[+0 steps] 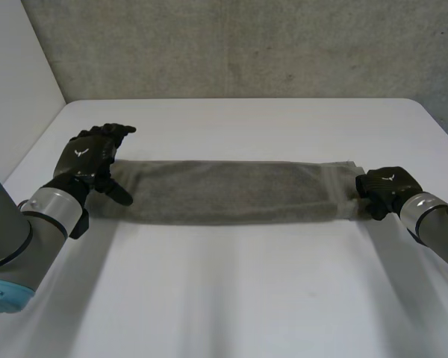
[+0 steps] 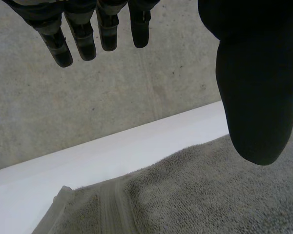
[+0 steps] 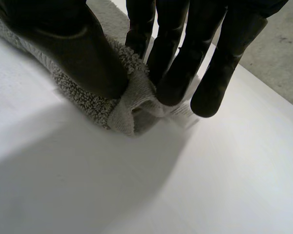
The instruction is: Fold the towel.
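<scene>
Left arm (image 1: 15, 239) sat closest, its left hand (image 1: 86, 160) hanging over the left end of the towel (image 1: 224, 192), fingers (image 2: 83, 41) straight and spread from the thumb (image 2: 254, 97), nothing between them. Towel lay as a long narrow band across the middle of the table (image 1: 231, 298), already doubled lengthwise by the look of it. Right hand (image 3: 176, 48) was clamped on the right end, thumb and fingers pinching a bunched corner beside a small white tag (image 3: 183, 114). My read: lengthwise fold done, end-to-end fold in hand, roughly halfway. Next move probably needs the left hand to pin or grab its end while the right carries its end across, edges kept square; thick terry could bunch or slip. Table was plain white and matte. Rough grey concrete wall (image 1: 246, 45) stood behind, with a white panel (image 1: 15, 67) at the left side.
</scene>
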### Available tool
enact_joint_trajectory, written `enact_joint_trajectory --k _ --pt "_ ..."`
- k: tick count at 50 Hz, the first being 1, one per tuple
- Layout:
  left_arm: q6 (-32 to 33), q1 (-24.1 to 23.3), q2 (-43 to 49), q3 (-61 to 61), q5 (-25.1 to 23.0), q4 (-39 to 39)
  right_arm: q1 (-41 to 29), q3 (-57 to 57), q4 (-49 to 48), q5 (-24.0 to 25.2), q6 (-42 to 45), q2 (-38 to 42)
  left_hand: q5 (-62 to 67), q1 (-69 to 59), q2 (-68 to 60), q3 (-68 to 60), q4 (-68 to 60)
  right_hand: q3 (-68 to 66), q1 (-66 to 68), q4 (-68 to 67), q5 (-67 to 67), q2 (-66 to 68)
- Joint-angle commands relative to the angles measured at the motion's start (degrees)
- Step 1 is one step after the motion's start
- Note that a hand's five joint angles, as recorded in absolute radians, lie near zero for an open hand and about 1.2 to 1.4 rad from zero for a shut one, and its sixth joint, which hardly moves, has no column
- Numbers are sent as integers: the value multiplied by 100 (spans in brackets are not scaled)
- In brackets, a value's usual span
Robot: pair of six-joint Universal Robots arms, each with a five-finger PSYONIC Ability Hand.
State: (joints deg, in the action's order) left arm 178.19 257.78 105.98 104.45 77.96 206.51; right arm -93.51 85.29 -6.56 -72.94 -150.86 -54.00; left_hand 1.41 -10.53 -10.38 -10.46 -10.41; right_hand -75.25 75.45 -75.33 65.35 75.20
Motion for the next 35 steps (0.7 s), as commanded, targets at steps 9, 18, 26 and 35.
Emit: enact_joint_trajectory --k 9,18,26,35 --pt "5 -9 -25 67 9 21 798 -179 -48 -309 336 -181 82 -170 -185 -178 -182 -475 455 -467 465 480" --pt "5 17 -60 58 9 21 1459 -557 304 -370 1621 -225 82 -170 -185 -178 -182 -475 455 -467 465 480" --pt "5 0 -122 58 17 21 553 -1076 357 -423 1331 -1033 82 -170 -185 -178 -182 -475 455 -467 465 480" --pt "5 -18 -131 75 17 21 -2250 -1814 23 -388 1507 -673 65 -153 -168 -161 -165 -475 455 -467 465 480"
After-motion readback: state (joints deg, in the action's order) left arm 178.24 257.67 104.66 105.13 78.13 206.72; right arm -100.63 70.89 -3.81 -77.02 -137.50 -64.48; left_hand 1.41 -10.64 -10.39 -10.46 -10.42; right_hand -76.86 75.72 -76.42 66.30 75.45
